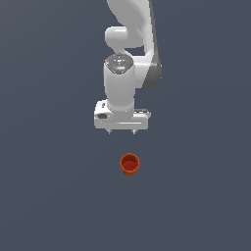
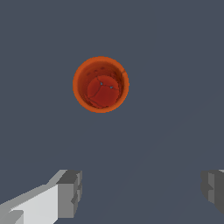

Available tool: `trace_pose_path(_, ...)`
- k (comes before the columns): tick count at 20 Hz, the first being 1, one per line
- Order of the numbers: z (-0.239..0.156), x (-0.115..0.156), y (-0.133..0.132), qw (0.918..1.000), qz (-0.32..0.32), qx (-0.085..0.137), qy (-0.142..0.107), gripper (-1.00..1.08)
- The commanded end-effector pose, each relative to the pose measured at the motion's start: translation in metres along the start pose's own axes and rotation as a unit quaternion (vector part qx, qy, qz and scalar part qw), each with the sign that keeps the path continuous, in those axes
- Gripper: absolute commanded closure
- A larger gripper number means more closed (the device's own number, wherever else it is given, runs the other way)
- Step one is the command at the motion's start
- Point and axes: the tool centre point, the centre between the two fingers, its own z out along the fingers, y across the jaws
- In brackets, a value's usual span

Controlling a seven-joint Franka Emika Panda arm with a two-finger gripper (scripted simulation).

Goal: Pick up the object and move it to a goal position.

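The object, a small orange-red round cup with a darker red inside, stands upright on the flat grey floor. It also shows in the wrist view as the cup, seen from straight above. My white gripper hangs above the floor, behind the cup in the exterior view, and touches nothing. Its two fingers are spread wide apart, so the gripper is open with nothing between them. The cup lies apart from both fingers, ahead of the gap.
The white Panda arm rises behind the gripper to the top edge of the exterior view. The floor is a plain dark grey surface with no edges or other objects in sight.
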Motion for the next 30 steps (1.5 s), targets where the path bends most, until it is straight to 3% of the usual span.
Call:
trace_pose_path(1, 0.0, 0.0, 0.0, 1.0, 0.0, 0.0, 0.0, -0.2)
trace_pose_path(13, 0.003, -0.002, -0.002, 0.9999, -0.015, -0.005, -0.008, -0.2)
trace_pose_path(21, 0.015, 0.003, -0.012, 0.9951, -0.088, -0.032, -0.032, -0.2)
trace_pose_path(26, 0.028, 0.009, -0.022, 0.981, -0.172, -0.064, -0.062, -0.2)
trace_pose_path(30, 0.041, 0.015, -0.032, 0.9563, -0.258, -0.099, -0.096, -0.2)
